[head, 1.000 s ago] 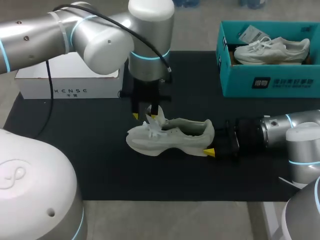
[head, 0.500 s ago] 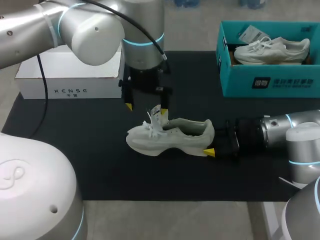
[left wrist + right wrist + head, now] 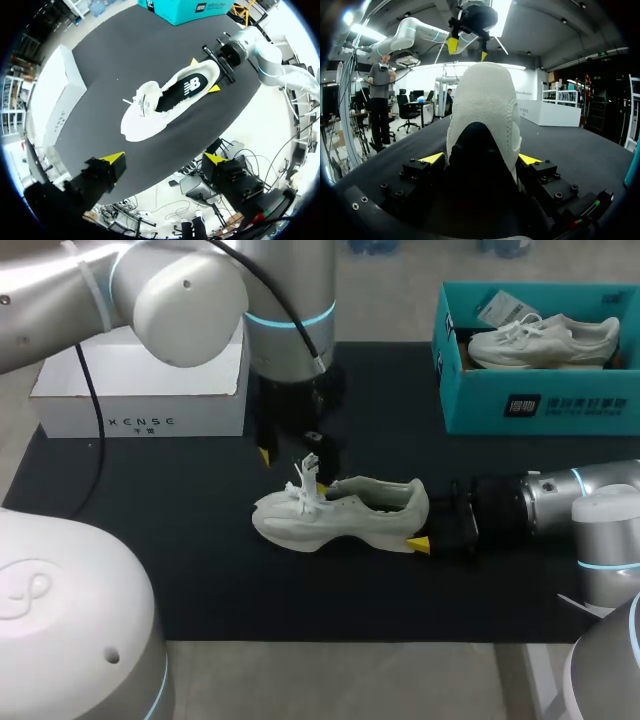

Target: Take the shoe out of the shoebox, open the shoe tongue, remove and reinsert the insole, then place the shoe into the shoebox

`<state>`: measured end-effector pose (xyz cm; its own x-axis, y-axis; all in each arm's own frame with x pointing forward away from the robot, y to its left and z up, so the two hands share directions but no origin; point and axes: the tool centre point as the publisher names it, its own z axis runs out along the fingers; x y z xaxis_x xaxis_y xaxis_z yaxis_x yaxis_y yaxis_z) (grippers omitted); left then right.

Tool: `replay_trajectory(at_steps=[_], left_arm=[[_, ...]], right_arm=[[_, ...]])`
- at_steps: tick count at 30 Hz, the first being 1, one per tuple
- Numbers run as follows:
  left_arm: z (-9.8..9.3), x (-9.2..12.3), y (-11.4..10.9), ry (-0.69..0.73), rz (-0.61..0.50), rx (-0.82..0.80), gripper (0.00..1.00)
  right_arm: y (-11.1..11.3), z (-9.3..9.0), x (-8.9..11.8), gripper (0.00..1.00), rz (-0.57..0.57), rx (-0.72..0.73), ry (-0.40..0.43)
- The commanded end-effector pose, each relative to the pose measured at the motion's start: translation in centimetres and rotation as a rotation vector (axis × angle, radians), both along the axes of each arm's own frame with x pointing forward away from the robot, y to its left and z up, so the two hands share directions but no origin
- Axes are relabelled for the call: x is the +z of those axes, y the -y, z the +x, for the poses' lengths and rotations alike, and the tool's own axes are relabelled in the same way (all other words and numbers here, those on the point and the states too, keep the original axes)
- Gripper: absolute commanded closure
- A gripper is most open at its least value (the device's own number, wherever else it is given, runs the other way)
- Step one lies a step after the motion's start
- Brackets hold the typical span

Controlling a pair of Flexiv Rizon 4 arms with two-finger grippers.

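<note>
The black mat (image 3: 200, 570) covered most of the table (image 3: 330, 680). Its near strip, in front of the shoe (image 3: 340, 512), lay bare, as did the stretch between the shoe and the white box (image 3: 140, 400) at the far left corner. At the far right edge stood the teal shoebox (image 3: 540, 405), open on top with a second shoe (image 3: 545, 340) lying inside, well apart from the work in the middle. The shoe rested sole-down near the mat's centre, toe toward the left side and heel toward the right. From the left wrist view, its dark insole (image 3: 182, 90) showed seated inside and the laces (image 3: 145, 100) stood up loose over the forefoot. The right arm (image 3: 560, 502) lay low and nearly level over the mat, coming in from the right. The right gripper (image 3: 480, 159) clasped the heel, one yellow tip pressed on each side. The left arm (image 3: 180, 300) came in from the far left and pointed straight down. The left gripper (image 3: 164, 158) hung above the laces with its fingers spread wide, holding nothing and touching nothing.
</note>
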<state>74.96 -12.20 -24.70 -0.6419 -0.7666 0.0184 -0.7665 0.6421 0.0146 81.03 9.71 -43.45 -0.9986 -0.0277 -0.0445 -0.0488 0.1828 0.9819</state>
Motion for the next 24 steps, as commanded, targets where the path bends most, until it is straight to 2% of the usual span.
replay_trajectory(at_steps=[1,17,19,21,22,23,24], left_arm=[[-0.4,-0.3,-0.7,-0.017,0.004,-0.796,0.0],[-0.4,-0.3,-0.7,-0.017,0.004,-0.796,0.0],[-0.4,0.1,-0.4,0.012,-0.02,-0.927,0.0],[-0.3,0.2,0.3,0.015,0.028,-1.011,0.0],[-0.3,0.2,0.5,0.024,0.018,-1.037,0.0],[-0.3,0.2,0.7,0.023,0.015,-1.043,0.0],[-0.3,0.0,1.2,-0.011,0.015,-1.131,0.0]], right_arm=[[-0.3,0.1,-0.5,1.0,-0.001,0.001,-0.001],[-0.3,0.1,-0.5,1.0,-0.001,0.001,-0.001],[-0.3,0.1,-0.5,1.0,-0.001,0.001,-0.001],[-0.3,0.1,-0.5,1.0,-0.001,0.001,-0.001],[-0.3,0.1,-0.5,1.0,-0.001,0.001,-0.001],[-0.3,0.1,-0.5,1.0,-0.001,0.001,-0.001],[-0.3,0.1,-0.5,1.0,-0.001,0.001,-0.001]])
